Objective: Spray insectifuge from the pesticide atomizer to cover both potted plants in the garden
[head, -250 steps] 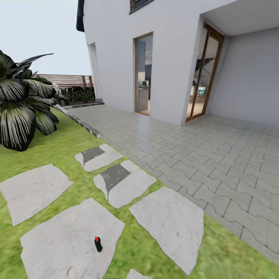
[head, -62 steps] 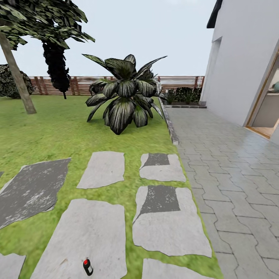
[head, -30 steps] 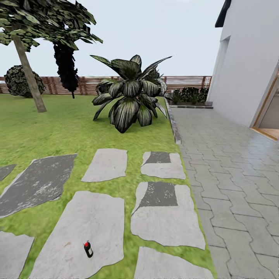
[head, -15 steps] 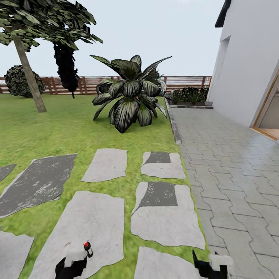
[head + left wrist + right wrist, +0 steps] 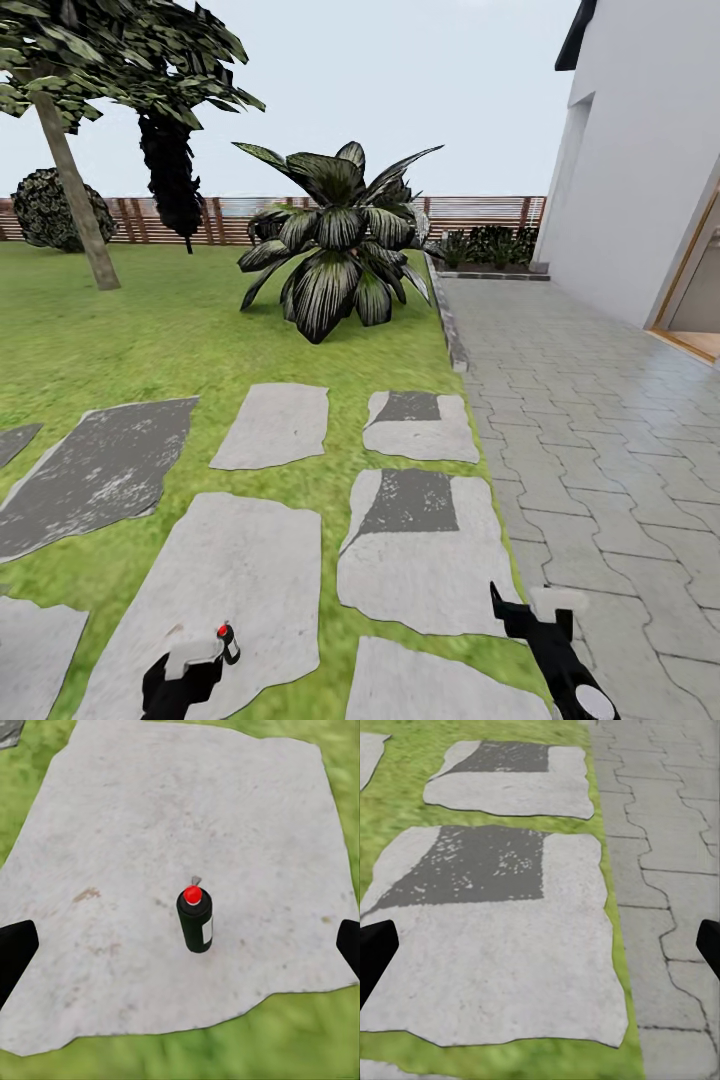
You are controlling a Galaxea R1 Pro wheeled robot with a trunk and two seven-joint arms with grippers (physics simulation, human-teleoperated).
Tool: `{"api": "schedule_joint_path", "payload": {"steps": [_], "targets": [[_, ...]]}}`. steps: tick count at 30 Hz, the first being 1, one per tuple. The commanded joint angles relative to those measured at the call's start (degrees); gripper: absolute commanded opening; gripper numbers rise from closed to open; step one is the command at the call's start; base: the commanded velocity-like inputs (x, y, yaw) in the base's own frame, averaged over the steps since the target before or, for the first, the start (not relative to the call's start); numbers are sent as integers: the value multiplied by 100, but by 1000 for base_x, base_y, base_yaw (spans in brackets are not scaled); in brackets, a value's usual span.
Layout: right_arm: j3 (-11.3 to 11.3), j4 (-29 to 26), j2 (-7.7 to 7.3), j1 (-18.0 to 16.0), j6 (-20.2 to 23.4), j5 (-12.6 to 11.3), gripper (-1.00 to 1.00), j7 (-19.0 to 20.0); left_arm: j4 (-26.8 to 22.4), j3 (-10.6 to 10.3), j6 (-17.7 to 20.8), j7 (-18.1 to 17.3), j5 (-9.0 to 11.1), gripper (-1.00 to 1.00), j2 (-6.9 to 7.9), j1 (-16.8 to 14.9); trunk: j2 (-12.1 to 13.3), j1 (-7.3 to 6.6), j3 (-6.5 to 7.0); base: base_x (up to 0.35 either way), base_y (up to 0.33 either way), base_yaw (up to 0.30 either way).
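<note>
Both arms have risen further into head view, and the wide-open, empty left claw [image 5: 180, 949] could knock over the upright pesticide atomizer [image 5: 196, 919] if it descends off-centre, while the right claw [image 5: 540, 949] is open and empty too.

Matt rough stepping stone [image 5: 150, 832], glossy pesticide atomizer [image 5: 196, 921], wooden slat fence [image 5: 480, 212]

Flat, even daylight under a pale overcast sky [image 5: 400, 90]; cast shadows are almost missing. Renders look soft, grass [image 5: 247, 1042] smeared and blurred, straight lines staying straight toward the head view's edges.
</note>
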Motion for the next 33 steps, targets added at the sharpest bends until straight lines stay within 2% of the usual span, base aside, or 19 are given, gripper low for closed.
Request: {"api": "schedule_joint_path", "payload": {"steps": [1,10,15,18,33], "targets": [[2,5,-1,-3,-15,6,100,1,12,2,-19,2,-4,100,0,-4,-2,-1,-5,0,0,0],[8,8,-10,-4,-13,6,100,10,32,-17,-19,-70,-22,100,22,-4,-363,196,-167,0,0,0],[9,8,-3,-4,-13,5,100,7,38,-1,-26,-418,18,100,210,-4,-563,306,-258,0,0,0],[0,8,-2,-4,-13,5,100,5,40,28,-27,-501,22,100,251,-4,-684,372,-325,0,0,0],[2,15,-2,-3,-13,5,100,1,41,10,-33,-499,-16,100,267,-4,-1285,702,-725,0,0,0]]}}
